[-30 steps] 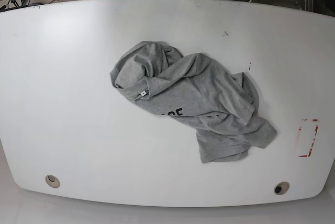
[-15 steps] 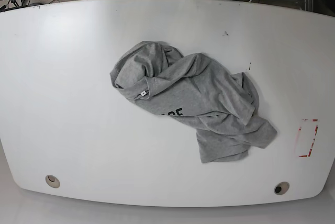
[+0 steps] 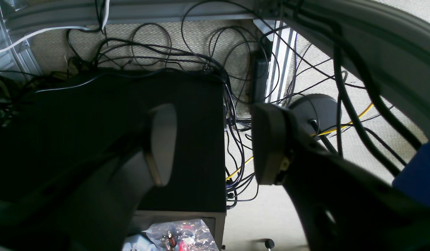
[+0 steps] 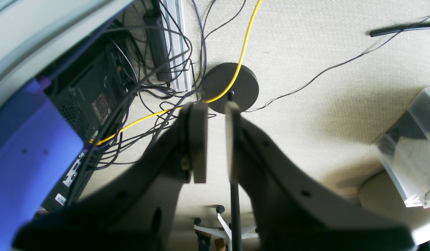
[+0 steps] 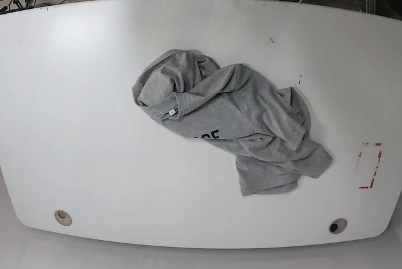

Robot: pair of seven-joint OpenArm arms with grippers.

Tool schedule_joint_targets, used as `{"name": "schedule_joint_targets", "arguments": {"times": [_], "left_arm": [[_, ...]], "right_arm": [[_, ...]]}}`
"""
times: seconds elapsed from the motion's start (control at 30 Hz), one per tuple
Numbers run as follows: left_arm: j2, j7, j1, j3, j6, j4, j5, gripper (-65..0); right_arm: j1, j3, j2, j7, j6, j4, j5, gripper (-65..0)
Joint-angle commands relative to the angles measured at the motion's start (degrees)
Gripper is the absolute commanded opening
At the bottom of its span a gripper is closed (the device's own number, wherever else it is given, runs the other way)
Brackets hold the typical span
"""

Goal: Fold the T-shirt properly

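Observation:
The grey T-shirt (image 5: 229,124) lies crumpled in a heap at the middle of the white table (image 5: 81,124) in the base view, with part of its black lettering and the small white neck tag (image 5: 171,112) showing. The ends of both arms show at the top edge of the base view. In the left wrist view my left gripper (image 3: 215,143) is open and empty, pointing at cables and a dark box off the table. In the right wrist view my right gripper (image 4: 212,139) has its jaws a narrow gap apart with nothing between them, above carpet and cables. The shirt is not in either wrist view.
A red-outlined rectangle (image 5: 369,165) is marked near the table's right edge. Two round holes sit near the front edge, one at the left (image 5: 62,217) and one at the right (image 5: 337,225). Cables and a round black stand base (image 4: 230,87) lie on the floor.

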State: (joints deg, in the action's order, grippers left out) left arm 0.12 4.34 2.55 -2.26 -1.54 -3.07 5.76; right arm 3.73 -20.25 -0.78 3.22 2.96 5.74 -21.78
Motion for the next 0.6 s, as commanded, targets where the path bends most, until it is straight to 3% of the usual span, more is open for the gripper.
{"name": "schedule_joint_targets", "arguments": {"times": [0.0,0.57], "left_arm": [[-0.1,0.1,0.1,0.0,-0.2,0.0,0.0,-33.1],[0.0,0.2,0.1,0.0,-0.2,0.3,0.1,-32.7]], "right_arm": [[0.2,-0.1,0.1,0.1,0.1,0.0,0.0,-56.9],[0.3,0.1,0.0,-0.1,0.1,-0.7,0.0,-56.9]]}}
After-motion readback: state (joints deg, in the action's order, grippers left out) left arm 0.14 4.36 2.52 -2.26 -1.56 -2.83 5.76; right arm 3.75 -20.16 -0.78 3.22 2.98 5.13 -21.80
